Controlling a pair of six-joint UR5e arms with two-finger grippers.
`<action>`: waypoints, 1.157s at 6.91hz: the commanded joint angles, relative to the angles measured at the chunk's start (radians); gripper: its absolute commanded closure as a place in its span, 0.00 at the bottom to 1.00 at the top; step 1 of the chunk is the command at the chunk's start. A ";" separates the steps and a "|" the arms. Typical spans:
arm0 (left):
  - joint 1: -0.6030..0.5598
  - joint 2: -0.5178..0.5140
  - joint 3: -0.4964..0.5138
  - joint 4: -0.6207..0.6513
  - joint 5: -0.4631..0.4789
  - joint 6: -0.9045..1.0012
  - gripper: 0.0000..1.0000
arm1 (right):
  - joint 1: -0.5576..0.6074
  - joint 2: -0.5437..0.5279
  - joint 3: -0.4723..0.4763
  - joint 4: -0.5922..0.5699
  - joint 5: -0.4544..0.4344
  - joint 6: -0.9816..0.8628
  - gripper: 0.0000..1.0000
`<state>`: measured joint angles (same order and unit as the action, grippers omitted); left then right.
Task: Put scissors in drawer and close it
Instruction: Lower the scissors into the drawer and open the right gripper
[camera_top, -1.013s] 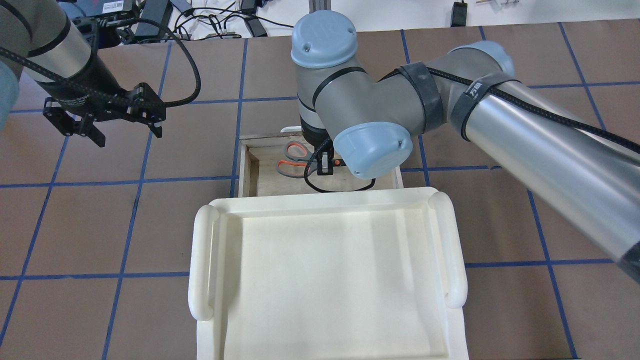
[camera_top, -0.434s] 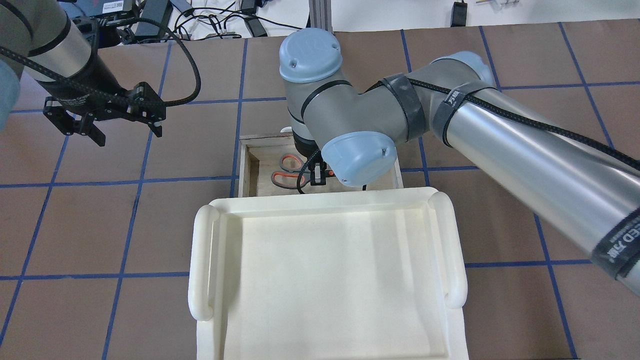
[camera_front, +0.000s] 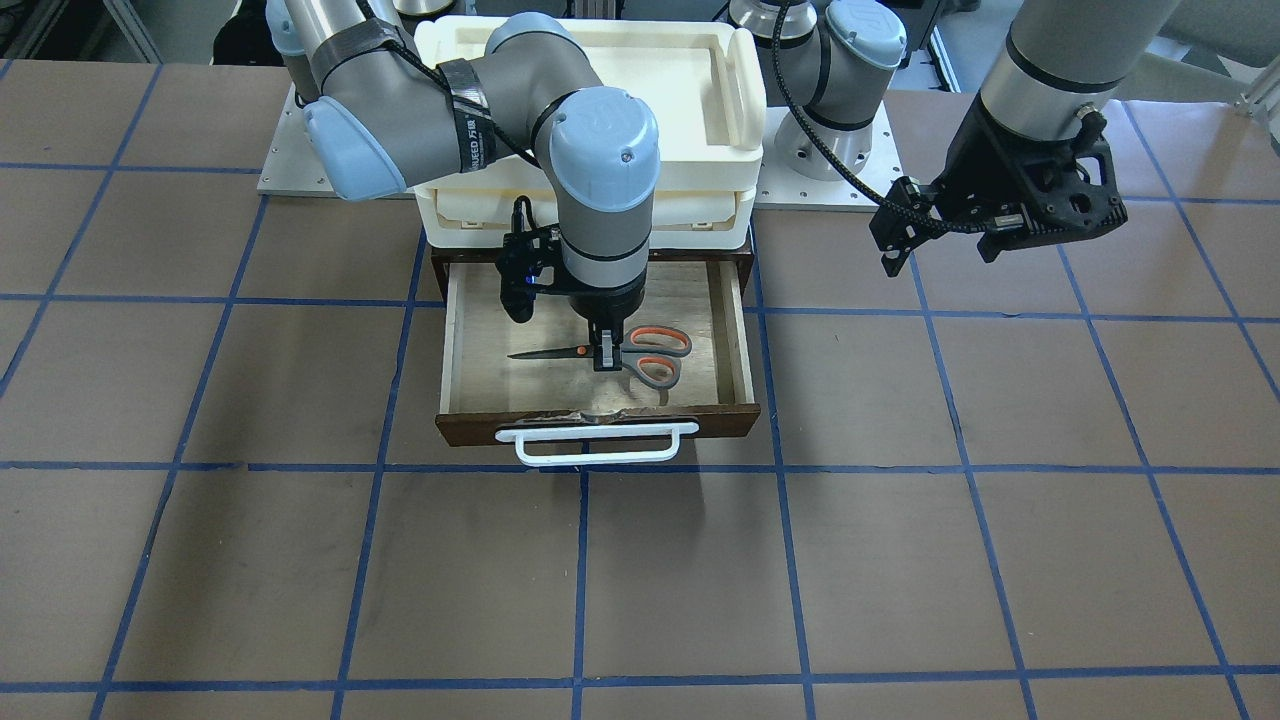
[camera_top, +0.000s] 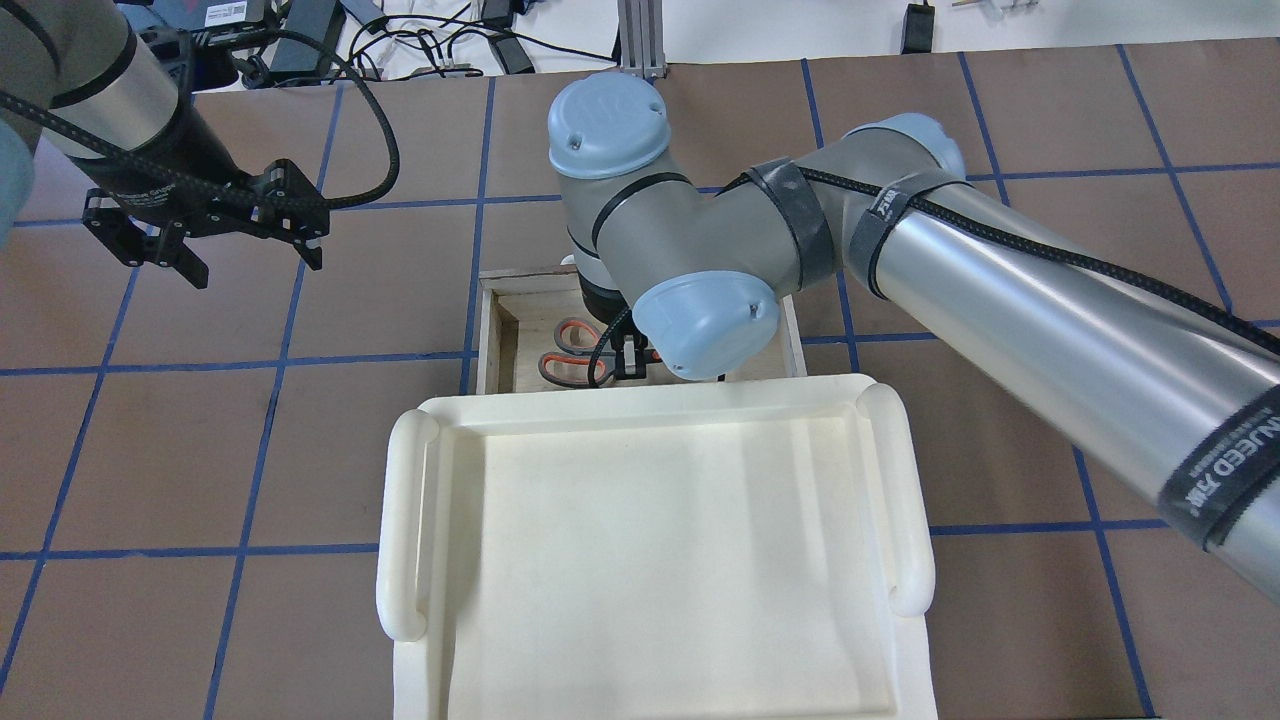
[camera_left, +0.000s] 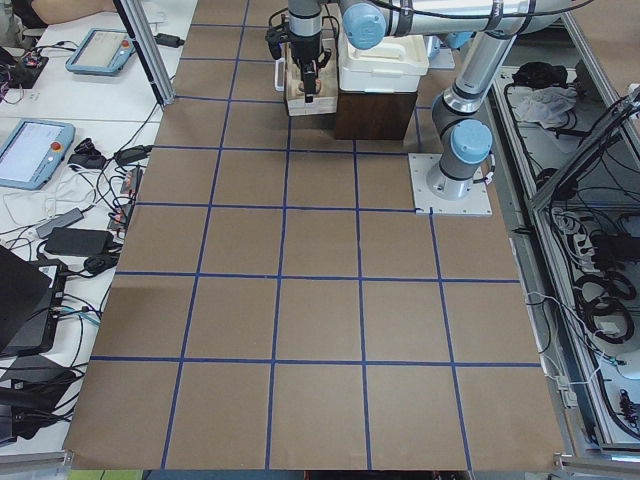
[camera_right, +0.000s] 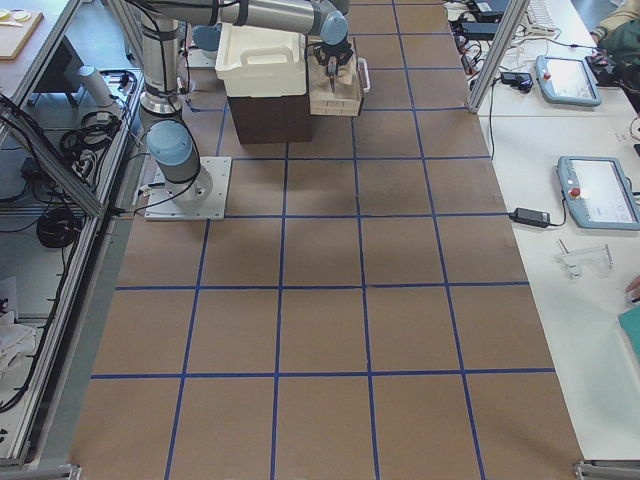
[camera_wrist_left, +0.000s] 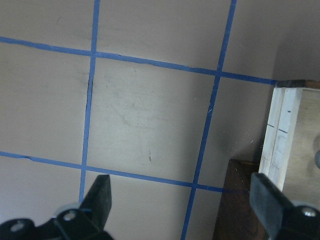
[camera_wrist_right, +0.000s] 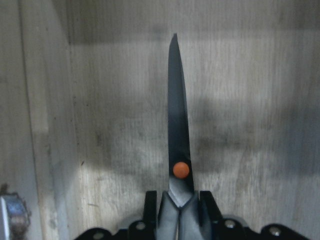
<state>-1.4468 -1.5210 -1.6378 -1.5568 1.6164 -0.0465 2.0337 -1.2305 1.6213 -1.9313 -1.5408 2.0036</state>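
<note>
The wooden drawer stands pulled out from under the cream tray unit, its dark front and white bar handle toward the table's far side. My right gripper reaches down into it, shut on the scissors just behind the orange pivot. In the right wrist view the gripper holds the scissors with the dark blade pointing away, low over the plywood bottom. The grey and orange handles also show in the overhead view. My left gripper hovers open and empty over bare table, left of the drawer.
The cream plastic tray unit sits on top of the drawer's cabinet. The left wrist view shows the drawer's corner at the right edge. The brown table has blue grid lines; cables and devices lie past its far edge.
My right arm has lowered the scissors a little inside the drawer. The left arm has hardly moved.
</note>
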 joint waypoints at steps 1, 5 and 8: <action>-0.001 -0.005 0.000 0.003 -0.004 0.002 0.00 | 0.000 0.003 0.000 0.014 -0.021 0.006 0.73; 0.000 -0.028 0.003 0.006 -0.015 0.043 0.00 | 0.000 -0.009 -0.011 0.006 -0.005 0.006 0.48; 0.005 -0.028 0.009 0.006 -0.006 0.065 0.00 | -0.012 -0.024 -0.082 0.005 -0.002 0.003 0.44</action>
<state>-1.4436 -1.5486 -1.6301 -1.5513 1.6080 0.0131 2.0313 -1.2458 1.5859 -1.9258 -1.5443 2.0087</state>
